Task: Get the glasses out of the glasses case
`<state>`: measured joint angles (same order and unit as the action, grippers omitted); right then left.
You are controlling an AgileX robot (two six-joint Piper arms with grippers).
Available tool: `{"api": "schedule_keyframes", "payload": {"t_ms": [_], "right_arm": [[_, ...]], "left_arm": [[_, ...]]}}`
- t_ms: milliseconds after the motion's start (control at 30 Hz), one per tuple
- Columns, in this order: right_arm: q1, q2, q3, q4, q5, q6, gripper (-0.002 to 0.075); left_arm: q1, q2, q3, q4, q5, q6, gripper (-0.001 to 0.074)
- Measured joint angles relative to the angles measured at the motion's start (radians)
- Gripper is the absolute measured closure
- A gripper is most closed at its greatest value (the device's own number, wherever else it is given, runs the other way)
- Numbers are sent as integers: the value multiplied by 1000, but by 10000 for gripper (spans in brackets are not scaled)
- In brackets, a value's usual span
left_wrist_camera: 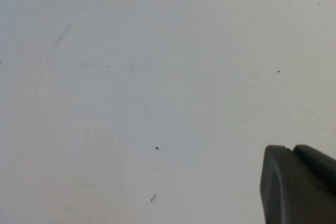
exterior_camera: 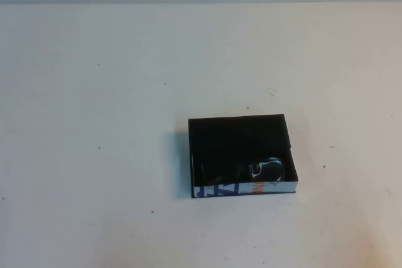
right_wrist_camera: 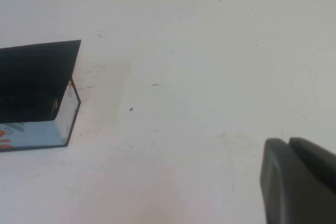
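White tabletop (exterior_camera: 94, 92) holds the open glasses case (exterior_camera: 239, 131); right hand (right_wrist_camera: 299, 182), nearer than left hand (left_wrist_camera: 299, 182), grips unreadable, should pinch the glasses (exterior_camera: 267, 169) frame gently.

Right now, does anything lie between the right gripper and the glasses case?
No. The right wrist view shows only bare white table between the right gripper and the glasses case. The left gripper hangs over bare table.
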<state>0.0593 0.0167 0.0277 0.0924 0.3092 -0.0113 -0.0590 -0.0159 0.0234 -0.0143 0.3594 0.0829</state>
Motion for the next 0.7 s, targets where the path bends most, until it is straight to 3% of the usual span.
{"api": "schedule_keyframes", "payload": {"t_ms": [700], "right_arm": [[0,0,0,13,0,0,744]], "left_arm": [[0,0,0,0,0,0,739]]}}
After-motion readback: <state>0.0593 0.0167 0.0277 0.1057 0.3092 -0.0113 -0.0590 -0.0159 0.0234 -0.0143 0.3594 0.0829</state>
